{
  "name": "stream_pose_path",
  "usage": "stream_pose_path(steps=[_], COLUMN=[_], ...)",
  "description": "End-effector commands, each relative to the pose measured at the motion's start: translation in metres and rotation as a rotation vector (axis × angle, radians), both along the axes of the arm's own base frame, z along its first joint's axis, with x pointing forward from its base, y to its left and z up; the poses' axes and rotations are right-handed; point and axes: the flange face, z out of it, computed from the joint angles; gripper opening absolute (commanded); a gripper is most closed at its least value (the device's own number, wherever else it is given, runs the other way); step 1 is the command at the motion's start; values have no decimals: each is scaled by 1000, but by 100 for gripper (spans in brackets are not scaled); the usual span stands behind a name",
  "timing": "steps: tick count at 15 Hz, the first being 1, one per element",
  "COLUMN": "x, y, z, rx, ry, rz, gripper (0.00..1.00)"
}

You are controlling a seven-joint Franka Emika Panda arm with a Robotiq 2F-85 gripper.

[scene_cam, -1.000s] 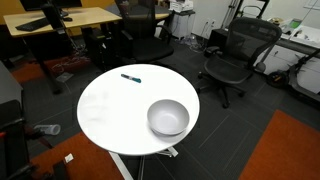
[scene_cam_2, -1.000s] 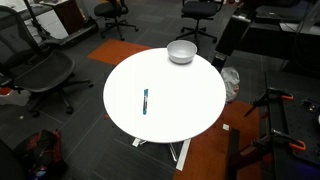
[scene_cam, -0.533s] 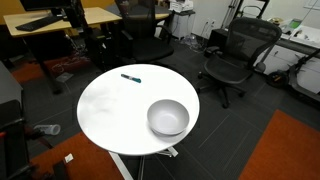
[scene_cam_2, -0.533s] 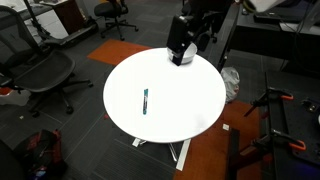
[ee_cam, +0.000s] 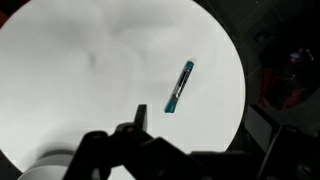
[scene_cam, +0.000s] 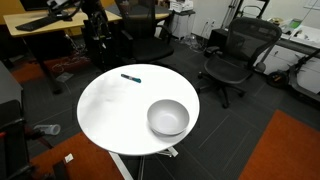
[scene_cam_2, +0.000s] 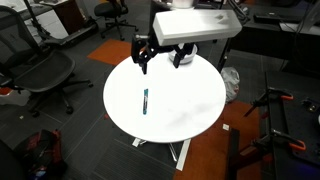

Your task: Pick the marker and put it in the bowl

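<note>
The marker, dark with a teal-blue section, lies flat on the round white table. It also shows in an exterior view and in the wrist view. The pale bowl stands near the table's edge, well apart from the marker. In an exterior view the arm mostly hides the bowl. My gripper hangs above the table's far edge, short of the marker, with its fingers spread and nothing between them. In the wrist view only one dark finger is clear.
Black office chairs stand around the table, and wooden desks stand behind it. Orange carpet lies beside the table. A white table leg base shows below the top.
The arm has swung in over the table toward the marker's side. The marker and the bowl have not moved.
</note>
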Motion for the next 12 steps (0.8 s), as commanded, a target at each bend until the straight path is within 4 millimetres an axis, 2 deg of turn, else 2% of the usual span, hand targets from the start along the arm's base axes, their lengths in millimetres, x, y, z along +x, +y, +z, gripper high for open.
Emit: stream_pose_path(steps=[1, 6, 12], x=[38, 69, 86], y=[6, 6, 4], z=[-15, -42, -81], rx=[7, 15, 20], ry=[-6, 11, 31], rz=[-114, -177, -181], gripper=[100, 100, 100])
